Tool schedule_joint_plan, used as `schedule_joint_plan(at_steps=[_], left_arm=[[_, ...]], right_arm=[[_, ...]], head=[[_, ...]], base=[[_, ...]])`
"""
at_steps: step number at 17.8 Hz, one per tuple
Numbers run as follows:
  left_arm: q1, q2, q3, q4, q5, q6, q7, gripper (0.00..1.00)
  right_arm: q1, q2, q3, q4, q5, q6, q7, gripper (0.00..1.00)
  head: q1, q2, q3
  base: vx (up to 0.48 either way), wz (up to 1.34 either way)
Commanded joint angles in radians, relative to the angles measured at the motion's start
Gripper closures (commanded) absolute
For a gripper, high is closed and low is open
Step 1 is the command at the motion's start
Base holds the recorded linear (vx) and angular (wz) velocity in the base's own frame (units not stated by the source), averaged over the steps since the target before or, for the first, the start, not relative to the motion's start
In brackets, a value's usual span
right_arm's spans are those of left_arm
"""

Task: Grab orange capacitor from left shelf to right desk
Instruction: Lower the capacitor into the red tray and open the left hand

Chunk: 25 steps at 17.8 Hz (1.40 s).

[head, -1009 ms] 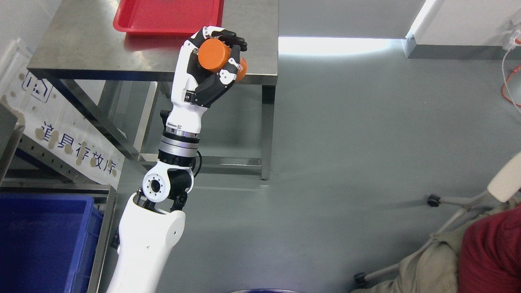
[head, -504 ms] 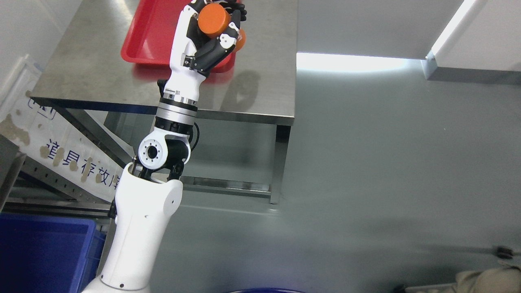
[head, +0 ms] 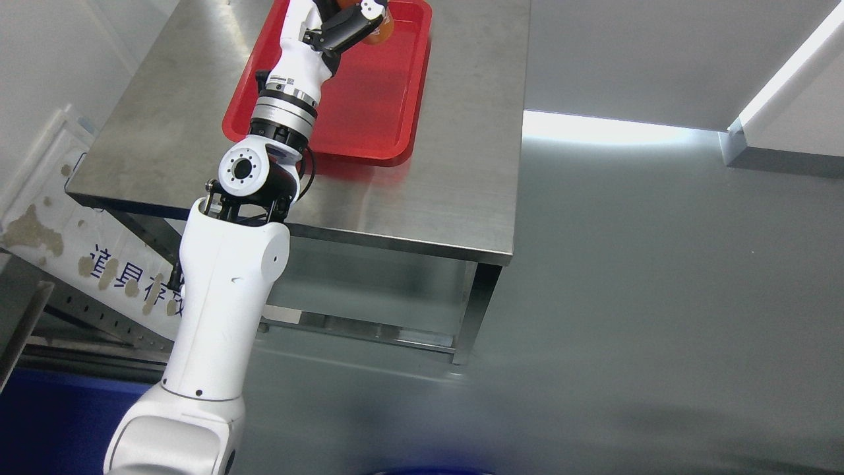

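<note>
My left hand [head: 343,16] reaches up at the top edge of the head view, over the red tray [head: 389,112] on the steel desk [head: 455,185]. Its fingers are curled around the orange capacitor [head: 381,30], of which only a small orange part shows below the top edge. The upper part of the hand and most of the capacitor are cut off by the frame. I cannot tell whether the capacitor touches the tray. My right arm is not in view.
A rack with a white sign bearing blue characters [head: 99,264] stands at the left, with a blue bin [head: 53,422] below it. Grey floor [head: 659,297] lies to the right of the desk. A white wall base [head: 784,138] runs at the upper right.
The camera has moved, so the desk and tray now sit lower and more to the right. My left arm has reached further over the tray with the capacitor. The seated person has left the view.
</note>
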Motion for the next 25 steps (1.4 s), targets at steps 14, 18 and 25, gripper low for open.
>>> schedule_joint_plan(at_steps=[14,18,25], left_arm=[[-0.033,0.017,0.013,0.389,-0.114,0.03,0.031,0.77],[-0.095,0.017,0.016,0.354,-0.11,0.059,0.024,0.09],[-0.135,0.017,0.223,0.277,-0.108,0.102,-0.014,0.0]], right_arm=[[0.023,-0.017,-0.017,-0.017,0.003,0.0,0.002,0.0],[0.023,-0.017,-0.017,-0.017,0.003,0.0,0.003,0.0],[0.023,-0.017,-0.017,-0.017,0.003,0.0,0.002,0.0]], head=[[0.0,0.0,0.0],[0.0,0.0,0.0],[0.0,0.0,0.0]], base=[[0.016,0.0],[0.0,0.0],[0.0,0.0]])
